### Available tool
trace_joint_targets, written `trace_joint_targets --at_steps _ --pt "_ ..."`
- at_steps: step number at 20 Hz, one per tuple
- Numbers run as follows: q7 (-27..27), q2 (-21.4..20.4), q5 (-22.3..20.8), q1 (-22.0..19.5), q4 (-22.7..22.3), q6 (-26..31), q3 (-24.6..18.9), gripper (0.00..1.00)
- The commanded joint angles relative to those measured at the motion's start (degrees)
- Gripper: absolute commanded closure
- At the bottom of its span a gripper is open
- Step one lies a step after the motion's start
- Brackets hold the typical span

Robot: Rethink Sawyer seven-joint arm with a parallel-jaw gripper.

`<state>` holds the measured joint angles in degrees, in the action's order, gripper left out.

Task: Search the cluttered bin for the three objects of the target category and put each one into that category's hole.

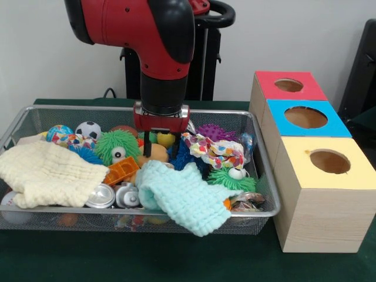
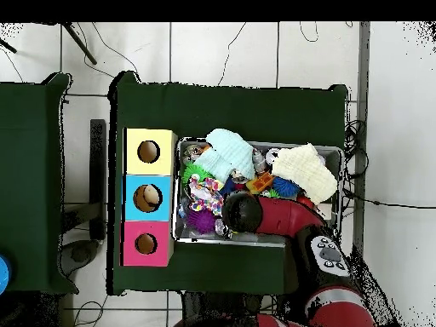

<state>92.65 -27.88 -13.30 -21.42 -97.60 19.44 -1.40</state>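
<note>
My gripper (image 1: 155, 143) hangs over the middle of the wire bin (image 1: 263, 154), above an orange ball (image 1: 154, 154); it is open. Two silver cans (image 1: 101, 196) lie side by side at the front, between the cream cloth (image 1: 47, 173) and mint cloth (image 1: 183, 197).

from above i see my arm (image 2: 281, 213) reaching over the bin (image 2: 341, 153), cloths piled inside; yellow box (image 2: 149, 152), blue box (image 2: 148, 197), pink box (image 2: 146, 243) alongside.
</note>
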Motion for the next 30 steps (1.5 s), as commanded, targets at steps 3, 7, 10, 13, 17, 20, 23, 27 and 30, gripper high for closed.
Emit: trace_joint_targets --at_steps 3,7,10,13,17,20,23,27,30 --pt "5.6 3.8 0.9 2.1 6.4 1.7 -3.4 0.0" --pt "5.8 4.6 1.5 2.6 8.0 2.4 -3.4 0.0" --pt "5.4 5.1 1.8 2.6 9.4 3.2 -3.6 0.0" --pt "4.7 5.9 2.0 2.0 11.0 3.9 -4.0 0.0" --pt "4.2 6.3 2.5 1.9 13.4 6.1 -4.4 0.0" --pt "4.3 6.8 3.1 2.4 15.3 7.8 -4.3 0.0" --pt "4.5 6.9 3.6 2.9 16.4 9.1 -4.3 0.0" --pt "4.8 6.9 3.6 3.1 16.9 9.2 -4.3 0.0" --pt "4.6 7.3 3.4 2.9 17.6 9.2 -4.5 0.0"
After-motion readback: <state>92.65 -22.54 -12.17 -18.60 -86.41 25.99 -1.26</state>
